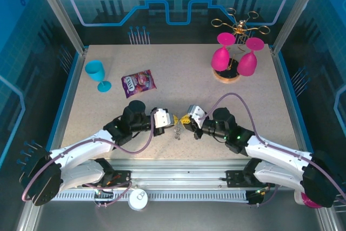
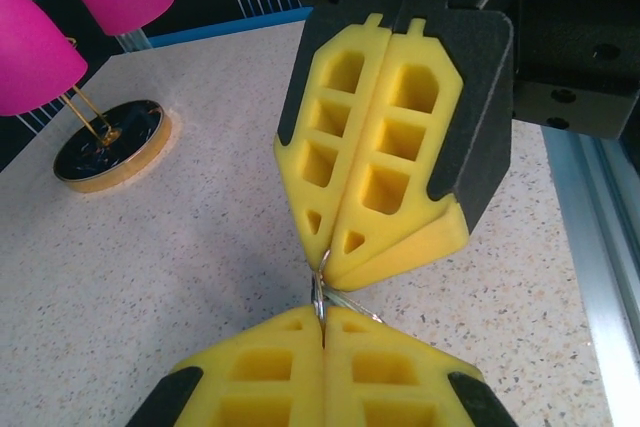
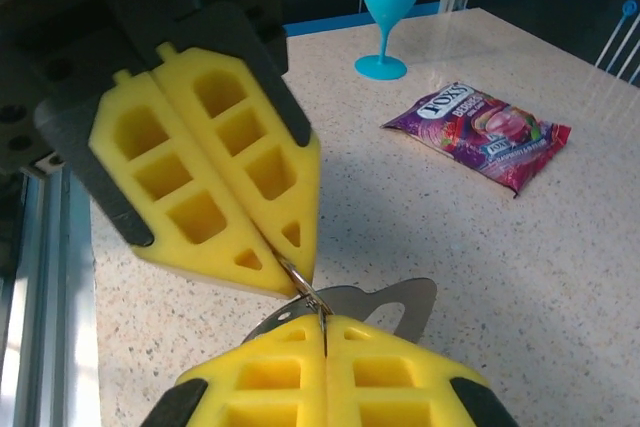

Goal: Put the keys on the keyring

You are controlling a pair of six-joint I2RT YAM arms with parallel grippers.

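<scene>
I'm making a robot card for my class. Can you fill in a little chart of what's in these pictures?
left gripper: shut, pinching the keyring
right gripper: shut, pinching the same keyring, tip to tip with the left one
keys: silvery, dangling by the fingertips
snack packet: purple, lying flat on the table
blue goblet: upright, far left
pink glasses: two, upside down on the gold rack, far right

Speckled table (image 1: 178,79) with blue goblet (image 1: 97,74), snack packet (image 1: 138,83), gold rack (image 1: 227,75)
</scene>
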